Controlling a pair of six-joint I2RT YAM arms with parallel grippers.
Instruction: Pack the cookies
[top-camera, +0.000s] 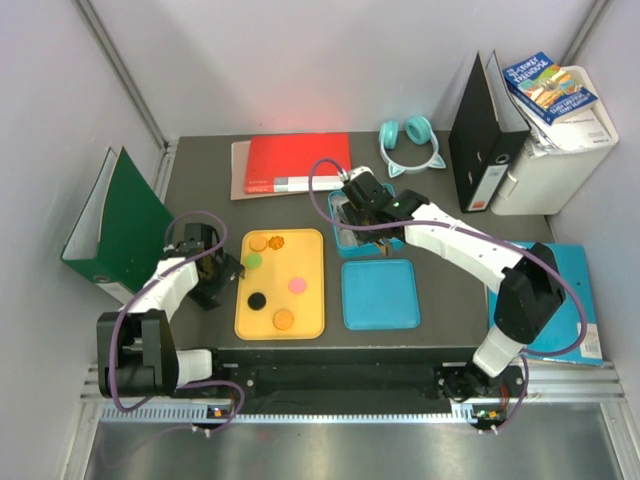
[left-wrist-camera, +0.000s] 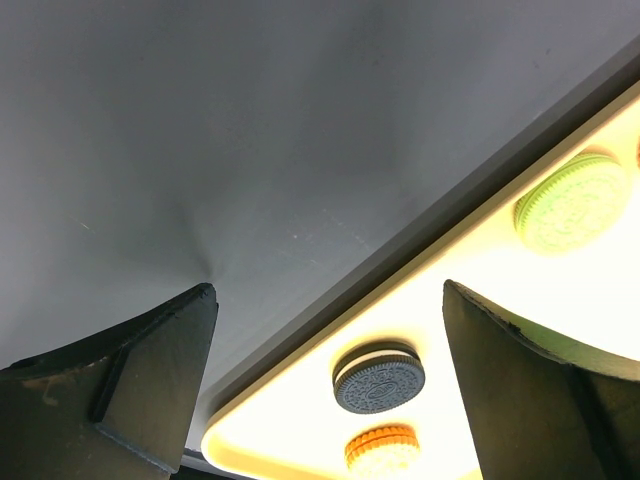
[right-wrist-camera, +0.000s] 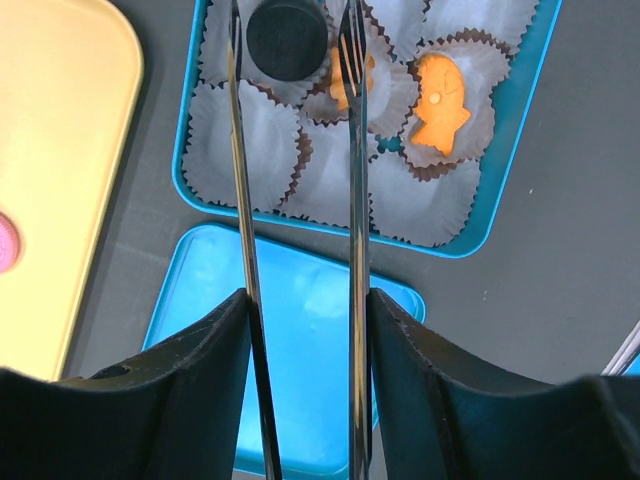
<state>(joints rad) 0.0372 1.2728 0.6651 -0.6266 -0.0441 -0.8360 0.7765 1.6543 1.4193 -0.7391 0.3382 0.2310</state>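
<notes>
Several cookies lie on the yellow tray (top-camera: 310, 262): two orange (top-camera: 258, 243), a green (top-camera: 254, 261), a pink (top-camera: 297, 285), a black (top-camera: 257, 299) and another orange (top-camera: 283, 319). My right gripper (right-wrist-camera: 307, 300) is shut on metal tongs (right-wrist-camera: 354, 150). The tong tips straddle a black cookie (right-wrist-camera: 287, 35) resting in a paper cup of the teal box (right-wrist-camera: 480, 240). Two orange fish-shaped cookies (right-wrist-camera: 440, 100) sit in neighbouring cups. My left gripper (left-wrist-camera: 328, 290) hangs open and empty over the tray's left edge (left-wrist-camera: 430, 270), beside a black cookie (left-wrist-camera: 379, 378), with a green one (left-wrist-camera: 572, 203) farther off.
The teal lid (top-camera: 380, 294) lies in front of the box. A green binder (top-camera: 120, 225) stands at the left, and a red folder (top-camera: 297, 162) and teal headphones (top-camera: 407, 140) lie at the back. A black binder (top-camera: 480, 140) and a white box (top-camera: 560, 150) stand back right.
</notes>
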